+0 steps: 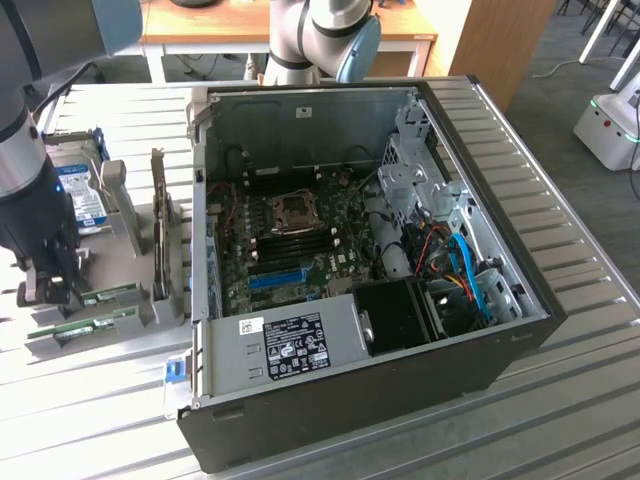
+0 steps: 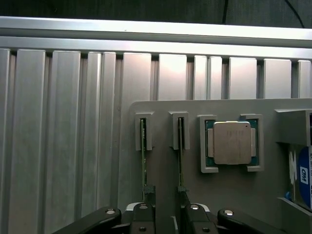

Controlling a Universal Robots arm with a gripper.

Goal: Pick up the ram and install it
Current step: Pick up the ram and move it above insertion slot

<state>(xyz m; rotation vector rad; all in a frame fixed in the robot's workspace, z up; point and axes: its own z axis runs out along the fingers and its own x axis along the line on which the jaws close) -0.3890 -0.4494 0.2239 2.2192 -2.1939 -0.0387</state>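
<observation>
In the exterior view the gripper (image 1: 50,288) sits at about 9 o'clock, lowered onto a grey parts holder (image 1: 70,345) on the slatted metal table (image 1: 100,420). Its fingers are only partly open and hold nothing. Just toward 3 o'clock from it, one ram stick (image 1: 105,296) and a second ram stick (image 1: 92,324) stand on edge in the holder. A hard drive (image 1: 85,205) lies at about 10 o'clock, with a card (image 1: 160,235) upright beside it. The open computer case (image 1: 350,420) takes the centre and runs toward 3 o'clock. It shows the motherboard (image 1: 330,260), its dark memory slots (image 1: 295,243) and a blue slot (image 1: 275,279). By my reading the task has hardly begun. No stick is lifted, the memory slots look empty, and the grasp, the carry and the seating are all undone. The wrist view adds what the outside camera cannot resolve. It looks along the one ram stick (image 2: 143,161) and the second ram stick (image 2: 180,161), each edge-on in its own groove of the holder (image 2: 234,195). The gripper (image 2: 166,195) has a fingertip over the near end of each, so I cannot tell which stick it is meant for. A processor (image 2: 232,142) is also nested there, with the hard drive (image 2: 304,178) past it. The exterior view alone gives the case and the distance from holder to slots.
</observation>
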